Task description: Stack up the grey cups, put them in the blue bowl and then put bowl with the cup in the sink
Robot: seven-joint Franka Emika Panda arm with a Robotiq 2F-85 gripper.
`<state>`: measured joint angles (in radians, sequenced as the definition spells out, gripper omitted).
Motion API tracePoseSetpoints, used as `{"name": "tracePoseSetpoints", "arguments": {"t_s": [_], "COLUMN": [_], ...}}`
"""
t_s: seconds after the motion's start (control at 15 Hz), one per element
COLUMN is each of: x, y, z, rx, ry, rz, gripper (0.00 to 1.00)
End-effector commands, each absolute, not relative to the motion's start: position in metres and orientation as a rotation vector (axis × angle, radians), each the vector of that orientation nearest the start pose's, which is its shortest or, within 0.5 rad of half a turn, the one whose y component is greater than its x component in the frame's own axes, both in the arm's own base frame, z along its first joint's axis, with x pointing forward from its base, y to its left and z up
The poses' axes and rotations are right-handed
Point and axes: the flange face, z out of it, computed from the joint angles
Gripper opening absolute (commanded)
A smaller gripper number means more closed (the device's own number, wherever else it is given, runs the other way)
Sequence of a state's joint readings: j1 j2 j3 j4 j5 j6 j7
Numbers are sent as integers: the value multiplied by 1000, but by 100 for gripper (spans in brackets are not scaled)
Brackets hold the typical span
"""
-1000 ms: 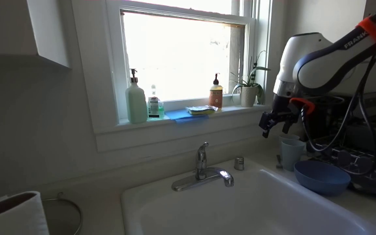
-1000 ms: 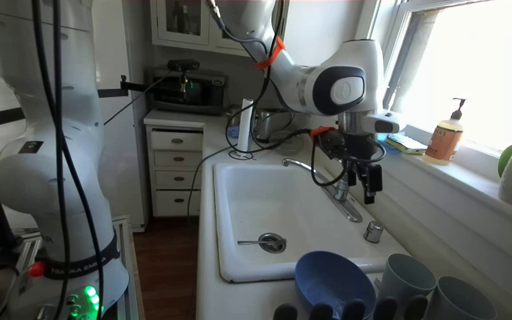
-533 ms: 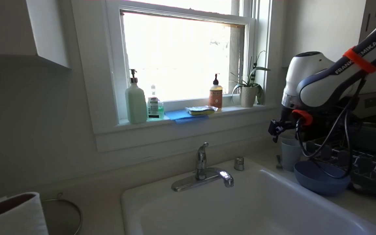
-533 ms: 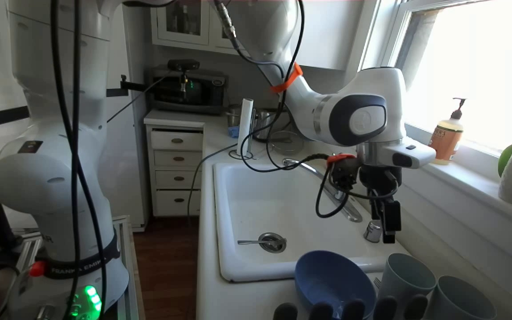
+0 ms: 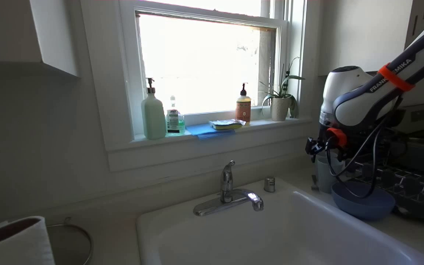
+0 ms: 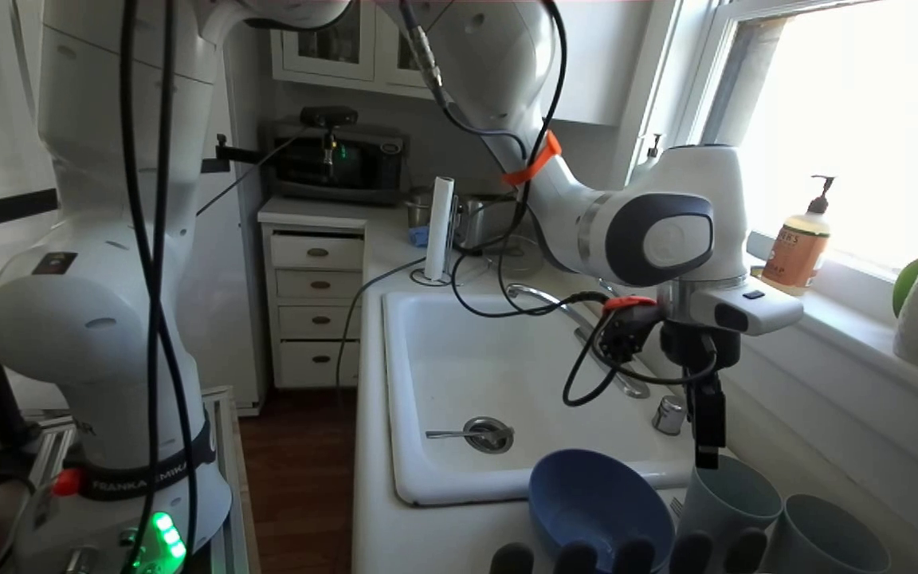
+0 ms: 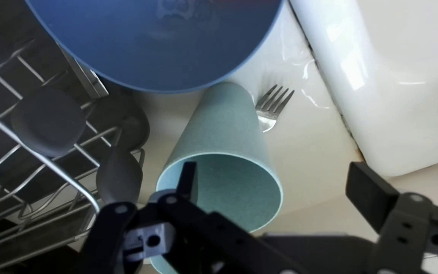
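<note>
Gripper (image 7: pixel 276 182): spread wide, lower wrist view
Grey cups (image 7: pixel 224 127): unstacked, centre to bottom
Blue bowl (image 7: pixel 158 49): top
Sink (image 7: pixel 356 76): upper right

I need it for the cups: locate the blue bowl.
The blue bowl sits on the counter, low and right of centre in an exterior view, beside the sink, left of the grey cups.

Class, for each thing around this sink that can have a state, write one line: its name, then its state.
End effector: open, holding nothing
Blue bowl: right side up on the counter
Grey cup by the bowl: upright, unstacked
Second grey cup: upright, unstacked
Sink: utensil lying across its drain
Faucet: no water seen running
Fork: lying on the counter, partly hidden
Orange soap bottle: upright, pump fitted
Green pump bottle: upright
Potted plant: upright
</note>
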<state>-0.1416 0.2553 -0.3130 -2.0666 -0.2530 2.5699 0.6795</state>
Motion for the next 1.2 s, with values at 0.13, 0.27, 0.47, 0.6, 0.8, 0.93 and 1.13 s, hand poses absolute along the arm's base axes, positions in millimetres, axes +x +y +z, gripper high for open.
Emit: {"name": "tracePoseSetpoints", "arguments": {"t_s": [0.13, 0.27, 0.47, 0.6, 0.8, 0.93, 1.13], "x": [570, 576, 583, 586, 587, 589, 592], "y": [-263, -265, -266, -267, -269, -268, -266], "z": [332, 329, 322, 317, 310, 307, 308], "rx": [-2939, -2946, -2939, -2938, -2933, -2918, -2909], "ry": [1497, 1492, 1506, 1518, 1542, 1559, 1569], "rz": [-515, -523, -516, -502, -484, -452, -429], "gripper": [100, 99, 71, 56, 35, 21, 2]}}
